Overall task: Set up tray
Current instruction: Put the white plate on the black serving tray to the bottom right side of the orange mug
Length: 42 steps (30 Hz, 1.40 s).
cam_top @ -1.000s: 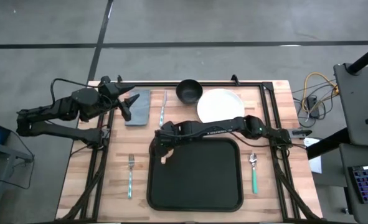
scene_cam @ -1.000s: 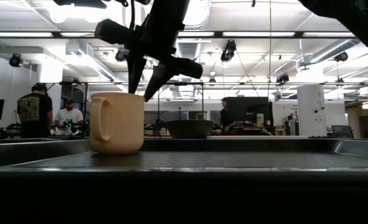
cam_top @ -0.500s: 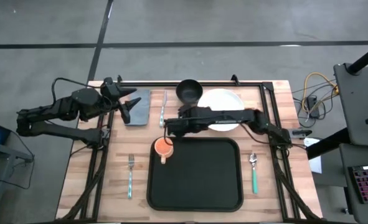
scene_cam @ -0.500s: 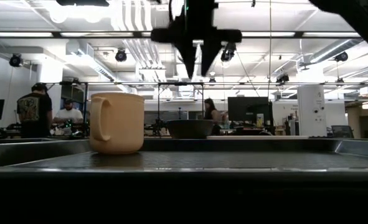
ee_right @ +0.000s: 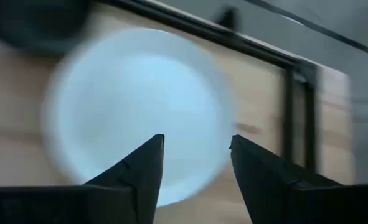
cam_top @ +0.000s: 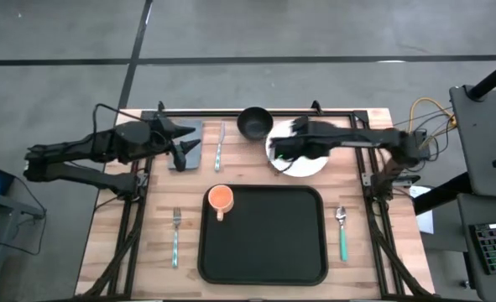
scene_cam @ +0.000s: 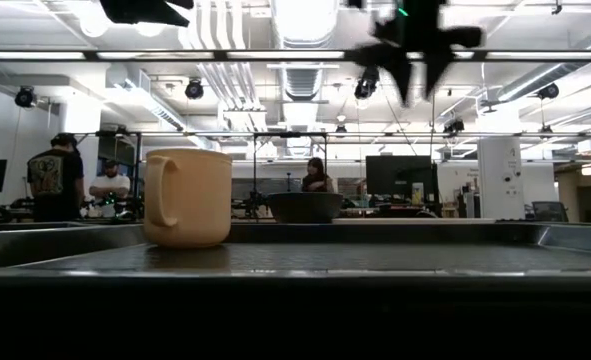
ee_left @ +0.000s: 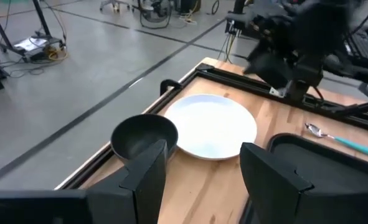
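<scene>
The black tray (cam_top: 264, 252) lies at the table's near middle. An orange mug (cam_top: 221, 199) stands upright on its base in the tray's far left corner, and the low view shows it as the mug (scene_cam: 187, 197). The white plate (cam_top: 308, 164) lies beyond the tray's far right corner. My right gripper (cam_top: 277, 149) hovers open above the plate (ee_right: 134, 93), touching nothing. My left gripper (cam_top: 183, 149) is open above the grey napkin (cam_top: 189, 132) at the far left. Its wrist view looks past the left gripper (ee_left: 203, 152) to the plate (ee_left: 212, 124).
A black bowl (cam_top: 254, 122) sits at the far edge beside the plate. A knife (cam_top: 219, 144) lies next to the napkin, a fork (cam_top: 175, 237) left of the tray, and a teal-handled spoon (cam_top: 342, 231) right of it. People stand in the room behind the table.
My right gripper has risen from the mug at the tray's far left corner and swung toward the table's far right, ending above the white plate. The mug stays upright on the tray. My left arm has reached slightly rightward over the napkin.
</scene>
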Tool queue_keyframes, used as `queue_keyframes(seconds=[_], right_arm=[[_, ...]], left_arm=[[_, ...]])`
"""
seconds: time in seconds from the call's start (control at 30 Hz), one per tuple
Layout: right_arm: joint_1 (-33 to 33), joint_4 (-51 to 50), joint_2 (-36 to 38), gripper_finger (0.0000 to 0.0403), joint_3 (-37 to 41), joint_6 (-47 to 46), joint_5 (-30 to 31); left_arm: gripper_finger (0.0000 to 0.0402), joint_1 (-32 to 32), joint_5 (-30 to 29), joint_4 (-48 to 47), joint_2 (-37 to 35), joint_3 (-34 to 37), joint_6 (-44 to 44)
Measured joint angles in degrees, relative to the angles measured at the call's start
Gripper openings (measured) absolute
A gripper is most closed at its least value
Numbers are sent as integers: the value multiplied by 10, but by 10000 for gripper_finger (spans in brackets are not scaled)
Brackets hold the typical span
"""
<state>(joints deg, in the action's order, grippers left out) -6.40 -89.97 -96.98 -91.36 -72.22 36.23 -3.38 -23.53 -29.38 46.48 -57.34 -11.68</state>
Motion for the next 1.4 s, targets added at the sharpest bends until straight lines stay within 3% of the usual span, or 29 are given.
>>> queue_keyframes(seconds=[0.2,0.33,0.47,0.6,0.83,1.4], right_arm=[[-74,91,98,199,192,35,22],[-127,197,125,200,289,65,-27],[-167,233,129,192,348,57,-48],[-195,239,126,182,384,23,-57],[-209,380,122,171,420,22,-136],[-214,398,22,129,439,10,-161]], left_arm=[[183,0,0,12,20,0,16],[183,0,0,23,27,0,15],[183,0,0,24,34,0,5],[183,0,1,24,38,0,4],[183,0,1,24,40,0,5],[183,0,10,24,40,0,6]])
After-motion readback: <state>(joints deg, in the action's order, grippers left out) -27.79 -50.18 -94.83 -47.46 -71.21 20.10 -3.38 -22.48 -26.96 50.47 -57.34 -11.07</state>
